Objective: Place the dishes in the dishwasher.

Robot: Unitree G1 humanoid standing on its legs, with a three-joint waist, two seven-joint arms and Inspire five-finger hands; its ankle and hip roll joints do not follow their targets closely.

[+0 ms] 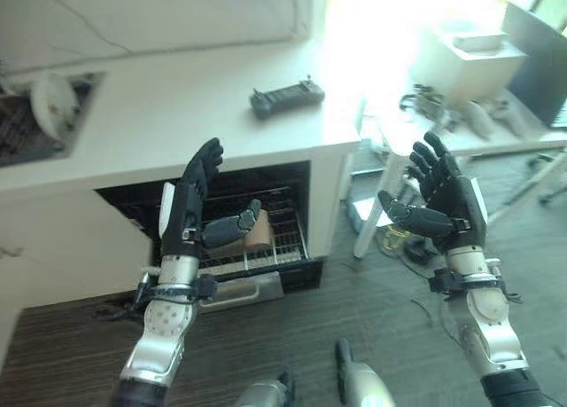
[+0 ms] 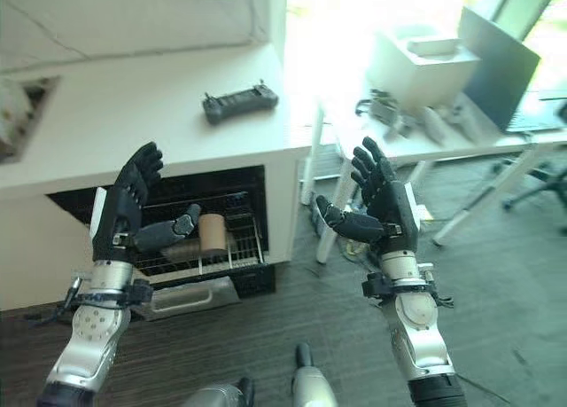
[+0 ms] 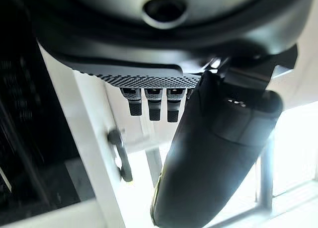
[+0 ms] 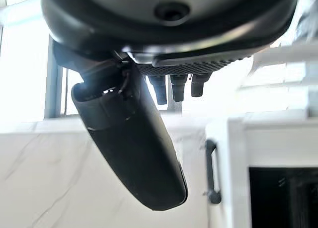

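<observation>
The dishwasher point(image 1: 288, 181) stands open under the white counter point(image 1: 177, 114), its wire rack point(image 1: 283, 238) pulled partway out. A brown cup point(image 1: 258, 233) stands in the rack. My left hand point(image 1: 188, 207) is raised in front of the opening, fingers straight and thumb spread, holding nothing. My right hand point(image 1: 447, 199) is raised to the right of the counter, above the floor, also open and empty. A white plate point(image 1: 51, 101) stands in the sink point(image 1: 27, 123) at the counter's far left.
A black controller-like device point(image 1: 286, 97) lies on the counter top. To the right stands a white desk point(image 1: 461, 123) with a white box point(image 1: 465, 61), a laptop point(image 1: 536, 57) and small gear. Dark wood floor point(image 1: 354, 309) lies in front.
</observation>
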